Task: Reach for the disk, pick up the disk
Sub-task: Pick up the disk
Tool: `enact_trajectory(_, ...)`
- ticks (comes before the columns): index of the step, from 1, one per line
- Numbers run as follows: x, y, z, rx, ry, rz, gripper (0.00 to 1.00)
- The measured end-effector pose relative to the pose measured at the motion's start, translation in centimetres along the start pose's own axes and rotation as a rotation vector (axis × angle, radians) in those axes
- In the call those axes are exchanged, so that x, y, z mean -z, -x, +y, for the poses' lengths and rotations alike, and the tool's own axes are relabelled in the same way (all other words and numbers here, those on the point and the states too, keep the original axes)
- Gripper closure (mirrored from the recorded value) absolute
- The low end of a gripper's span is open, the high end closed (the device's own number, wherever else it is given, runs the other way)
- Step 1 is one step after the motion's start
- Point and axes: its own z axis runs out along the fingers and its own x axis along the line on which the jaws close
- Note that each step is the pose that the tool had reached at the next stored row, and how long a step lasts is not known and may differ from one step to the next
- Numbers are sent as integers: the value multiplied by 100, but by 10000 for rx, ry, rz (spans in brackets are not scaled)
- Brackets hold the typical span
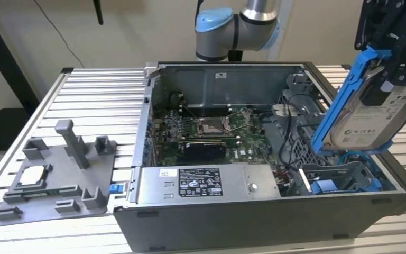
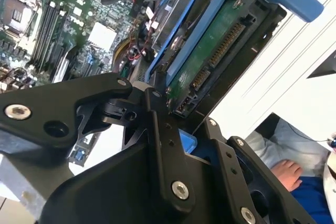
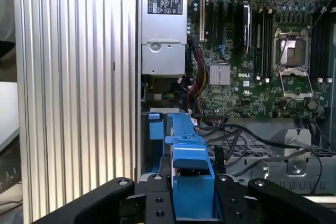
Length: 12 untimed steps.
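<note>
The disk [image 1: 372,119] hangs tilted in the gripper [image 1: 393,79], lifted above the open computer case [image 1: 259,222]; open air surrounds it; directly beneath, a blue drive bay [image 1: 340,182] and loose cables [image 1: 298,114] crowd the case's corner; the ribbed table [image 1: 97,100] beside the case lies open.

The worktop [image 1: 97,100] is a ribbed aluminium surface, its long slats running side by side, pale and bare where nothing sits on it. An open computer case [image 1: 259,222] stands on it toward the exterior view's right, side panel off, its grey front wall facing the camera and the green board showing inside. Just beside the case, toward the exterior view's left, a grey plastic fixture [image 1: 55,185] lies flat on the slats, with several upright posts and low blocks rising from its base plate. In the first wrist view the same slatted surface [image 3: 73,93] runs alongside the case wall.
</note>
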Motion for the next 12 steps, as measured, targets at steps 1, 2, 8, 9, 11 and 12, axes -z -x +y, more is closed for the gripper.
enact_trajectory(1, -12, -1, 0, -18, -1, 1, 100)
enact_trajectory(2, -25, -2, -1, -32, -1, 1, 100)
enact_trajectory(8, -96, -5, -2, -67, -2, -1, 100)
enact_trajectory(9, -106, -5, -2, -68, -1, -1, 100)
enact_trajectory(11, -126, -5, -2, -71, -1, 0, 100)
enact_trajectory(12, -136, -5, -2, -73, -1, -1, 100)
